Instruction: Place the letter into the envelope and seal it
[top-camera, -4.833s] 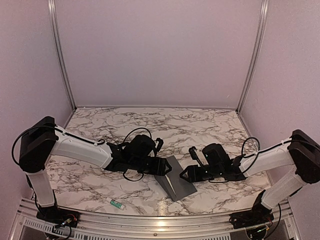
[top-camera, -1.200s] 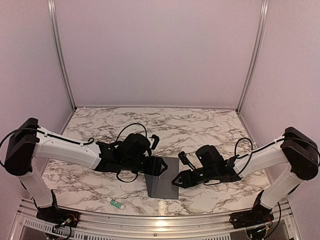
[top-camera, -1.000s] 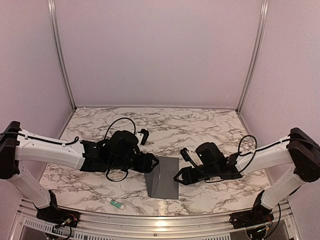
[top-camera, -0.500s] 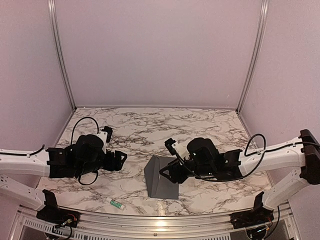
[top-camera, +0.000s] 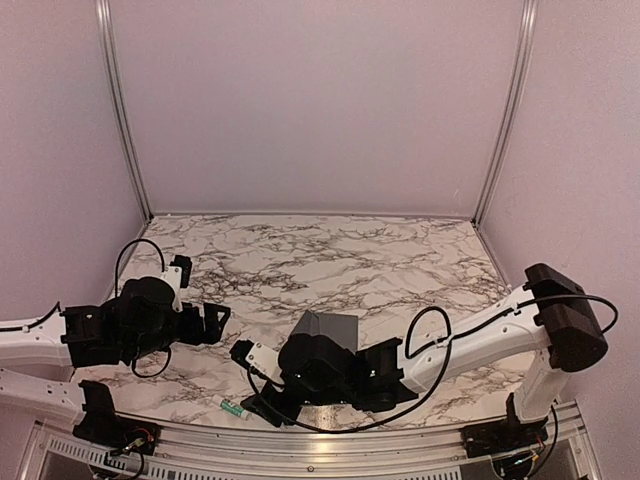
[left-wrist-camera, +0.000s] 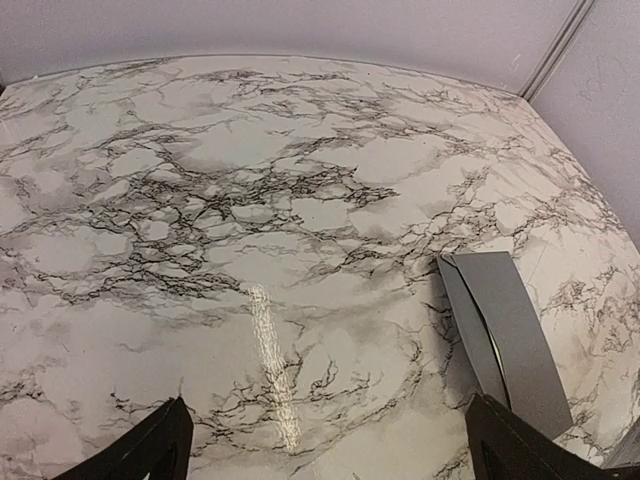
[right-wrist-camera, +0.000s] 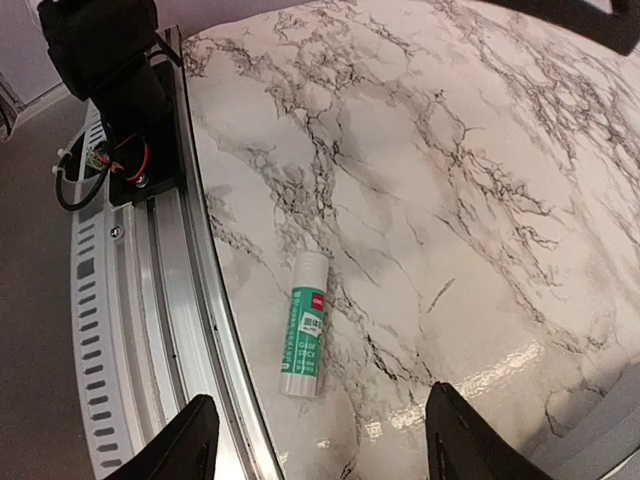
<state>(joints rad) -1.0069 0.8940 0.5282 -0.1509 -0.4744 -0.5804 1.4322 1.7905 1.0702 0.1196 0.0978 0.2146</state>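
Envelope (top-camera: 330, 325) let go, L jaws backed off, R jaws now by glue tube (right-wrist-camera: 303, 337), both open

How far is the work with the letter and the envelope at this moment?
Done, it seems: no loose letter is in view, so it is probably inside the envelope, though I cannot see it. In hand: the open right gripper hovers near the glue stick; the left gripper is open, empty. Left: gluing and sealing, since the stick lies ungrasped.
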